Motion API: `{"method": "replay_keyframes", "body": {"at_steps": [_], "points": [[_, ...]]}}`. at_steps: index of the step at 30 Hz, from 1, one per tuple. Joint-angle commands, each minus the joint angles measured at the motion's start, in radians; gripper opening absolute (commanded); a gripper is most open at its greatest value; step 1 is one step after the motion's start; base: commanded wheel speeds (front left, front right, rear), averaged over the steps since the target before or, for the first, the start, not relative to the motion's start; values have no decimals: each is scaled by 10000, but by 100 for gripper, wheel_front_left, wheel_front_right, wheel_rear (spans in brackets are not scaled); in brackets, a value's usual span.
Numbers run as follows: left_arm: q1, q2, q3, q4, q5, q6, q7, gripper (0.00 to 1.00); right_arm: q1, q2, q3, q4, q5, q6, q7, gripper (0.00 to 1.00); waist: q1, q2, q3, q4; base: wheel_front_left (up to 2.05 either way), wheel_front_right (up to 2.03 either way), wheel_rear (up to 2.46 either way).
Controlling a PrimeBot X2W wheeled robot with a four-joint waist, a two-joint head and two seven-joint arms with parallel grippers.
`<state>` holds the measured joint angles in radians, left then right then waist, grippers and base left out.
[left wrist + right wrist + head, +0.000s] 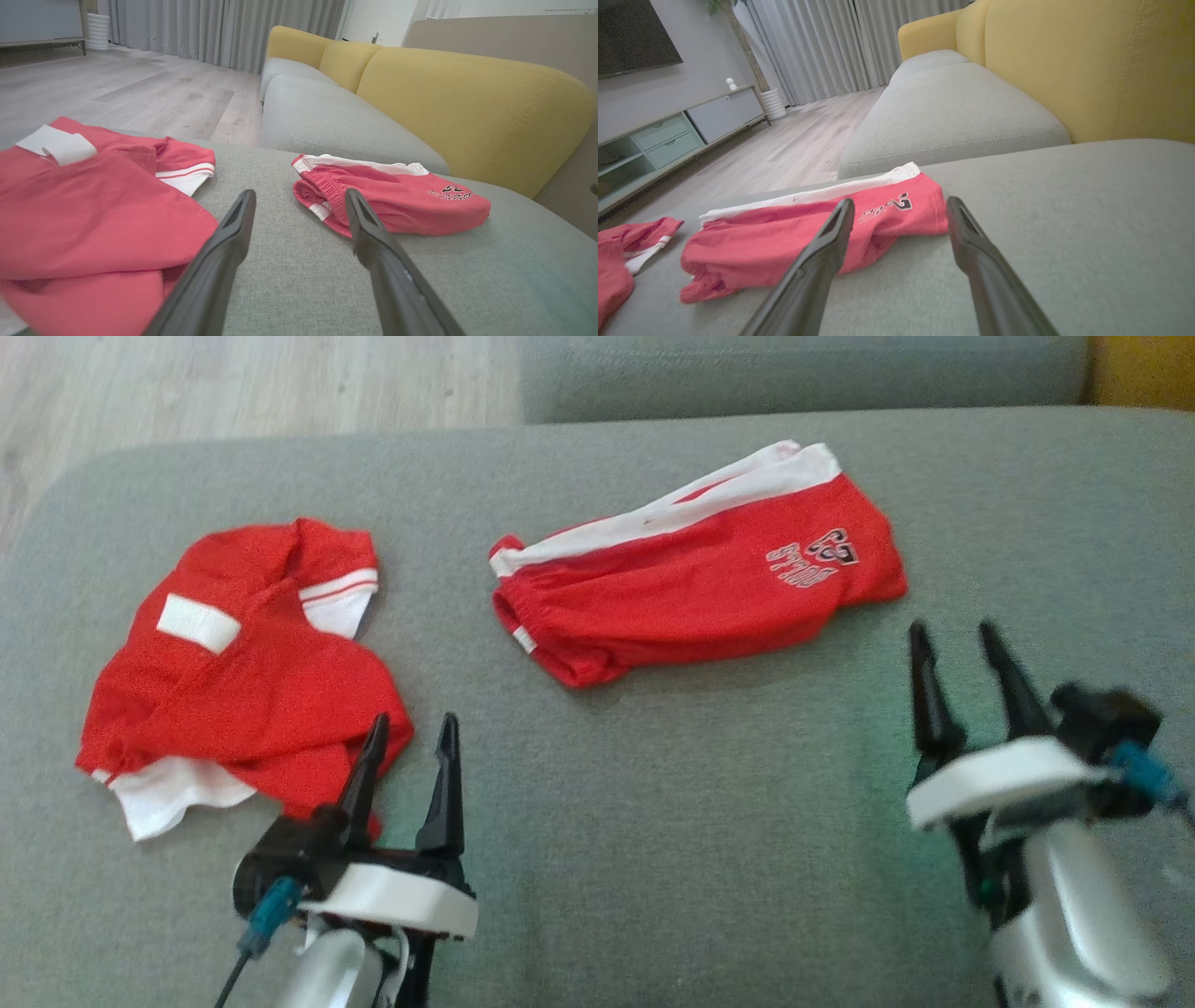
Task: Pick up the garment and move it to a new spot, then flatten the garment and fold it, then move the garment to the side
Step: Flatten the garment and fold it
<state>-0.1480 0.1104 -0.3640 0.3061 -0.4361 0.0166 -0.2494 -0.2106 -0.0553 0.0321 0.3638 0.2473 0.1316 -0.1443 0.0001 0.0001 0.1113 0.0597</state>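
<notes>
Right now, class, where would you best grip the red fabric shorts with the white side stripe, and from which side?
Probably the gathered elastic waistband of the red fabric shorts: it bunches thick at their left end on the grey fabric cushion. Come from the left, where the open left gripper is nearer.

The left gripper [415, 721] pointed forward, jaws spread wide. The right gripper [953, 628], well to its right, gaped alike.

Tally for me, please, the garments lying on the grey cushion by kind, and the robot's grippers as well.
Red shorts: 1
Red shirt: 1
Grippers, both open: 2 (left gripper, right gripper)
Total: 4
</notes>
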Motion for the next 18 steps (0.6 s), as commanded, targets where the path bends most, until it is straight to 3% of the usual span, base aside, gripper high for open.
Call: {"method": "replay_keyframes", "body": {"at_steps": [1,7,18], "points": [[-590,-33,385,-202,120,-101,-123,100,-846,48,2,-271,-227,-9,152,100,-1,-1,333,275,0,0,0],[-1066,-279,426,-26,276,-391,-123,100,-2433,49,-1280,629,-534,-9,773,100,-1,-1,1076,908,0,0,0],[-1841,-533,472,215,370,-759,-124,100,-5060,-165,-3737,3724,-2168,-9,2088,100,-1,-1,2145,1828,0,0,0]]}}
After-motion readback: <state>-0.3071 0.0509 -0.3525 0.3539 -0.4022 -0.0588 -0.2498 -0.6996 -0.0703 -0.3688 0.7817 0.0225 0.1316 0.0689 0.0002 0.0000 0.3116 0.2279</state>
